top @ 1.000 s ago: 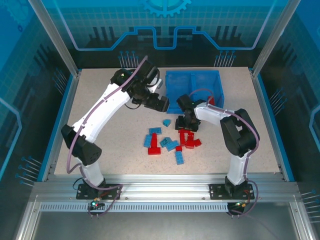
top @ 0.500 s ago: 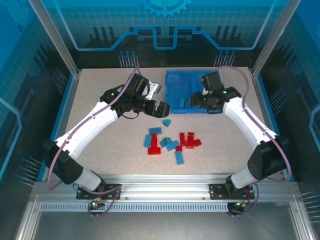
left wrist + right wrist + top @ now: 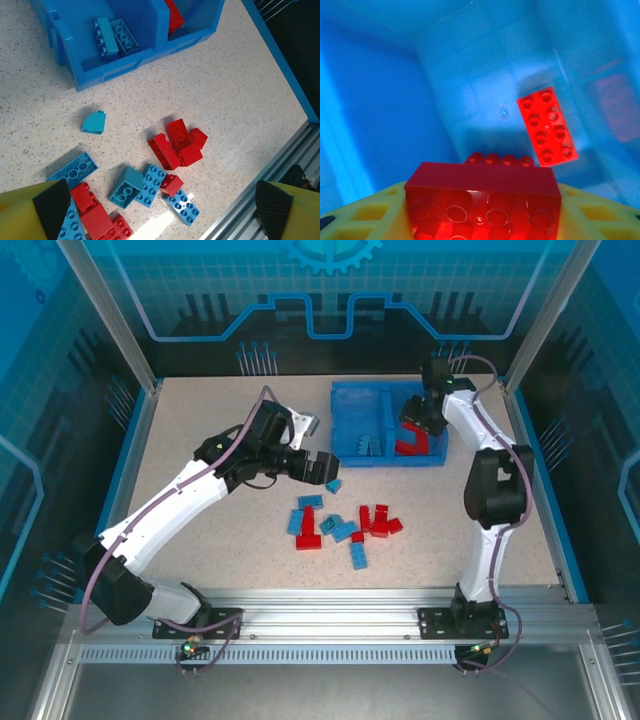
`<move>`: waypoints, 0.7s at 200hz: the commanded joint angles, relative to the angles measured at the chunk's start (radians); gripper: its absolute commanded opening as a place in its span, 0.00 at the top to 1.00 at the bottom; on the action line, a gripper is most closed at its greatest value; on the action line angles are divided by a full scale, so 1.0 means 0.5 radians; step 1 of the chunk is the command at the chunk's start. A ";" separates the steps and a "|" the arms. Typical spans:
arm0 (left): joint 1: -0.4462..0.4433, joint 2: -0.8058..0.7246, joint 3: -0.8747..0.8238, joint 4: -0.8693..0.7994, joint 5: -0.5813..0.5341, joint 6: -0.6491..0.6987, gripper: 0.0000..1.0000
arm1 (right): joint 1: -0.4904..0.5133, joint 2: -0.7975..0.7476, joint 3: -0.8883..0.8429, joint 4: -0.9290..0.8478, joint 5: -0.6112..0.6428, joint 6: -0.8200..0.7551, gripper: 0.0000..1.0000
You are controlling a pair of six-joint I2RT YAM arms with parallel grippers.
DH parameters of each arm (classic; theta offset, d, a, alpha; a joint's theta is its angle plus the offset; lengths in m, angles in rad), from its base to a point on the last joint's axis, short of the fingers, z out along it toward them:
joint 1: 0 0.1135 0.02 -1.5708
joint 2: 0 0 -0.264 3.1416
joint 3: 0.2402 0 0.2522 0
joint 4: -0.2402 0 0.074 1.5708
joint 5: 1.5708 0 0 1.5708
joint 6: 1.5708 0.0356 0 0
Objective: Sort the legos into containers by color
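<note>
Bin (image 3: 115,75): right end effector (image 3: 413,427) between its walls, gripping red brick (image 3: 482,195).
Pile (image 3: 175,145): left end effector (image 3: 161,202) above, spread wide, empty.

I work in a robot lab: my speckled desk (image 3: 180,410) sits inside silver metal bars (image 3: 330,620), with blue see-through walls (image 3: 330,300) along the top.

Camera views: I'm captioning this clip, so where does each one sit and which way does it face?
Top external: above and behind, looking down on table, bin, both arms.
Left wrist: on left tool, looking down at loose legos; its open fingers frame the bottom corners.
Right wrist: on right tool, facing into the bin's right compartment; fingers hold a red brick.
Shared: top and left wrist both show bin and loose legos.
</note>
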 commanded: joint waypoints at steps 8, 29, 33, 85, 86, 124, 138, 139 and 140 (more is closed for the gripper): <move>-0.016 -0.059 -0.044 0.023 -0.071 -0.082 0.01 | -0.023 0.165 0.229 -0.211 -0.022 0.231 0.46; -0.016 -0.079 -0.078 0.010 -0.128 -0.134 0.01 | -0.012 0.238 0.343 -0.274 -0.034 0.247 0.34; -0.015 -0.084 -0.088 0.010 -0.143 -0.145 0.01 | -0.010 0.242 0.359 -0.280 -0.034 0.240 0.33; -0.015 -0.157 -0.283 0.034 -0.360 -0.421 0.01 | -0.029 0.166 0.432 -0.318 -0.059 0.162 0.22; -0.015 -0.157 -0.285 0.032 -0.365 -0.427 0.01 | -0.030 0.163 0.432 -0.318 -0.062 0.161 0.22; -0.016 -0.116 -0.384 -0.004 -0.439 -0.606 0.01 | -0.067 0.033 0.426 -0.342 -0.121 0.095 0.18; -0.015 -0.077 -0.404 -0.027 -0.472 -0.666 0.01 | -0.075 -0.057 0.403 -0.358 -0.172 0.058 0.19; -0.017 -0.073 -0.404 -0.030 -0.475 -0.670 0.01 | -0.076 -0.065 0.401 -0.359 -0.177 0.055 0.19; -0.016 -0.067 -0.402 -0.035 -0.476 -0.676 0.01 | -0.076 -0.076 0.397 -0.360 -0.184 0.054 0.19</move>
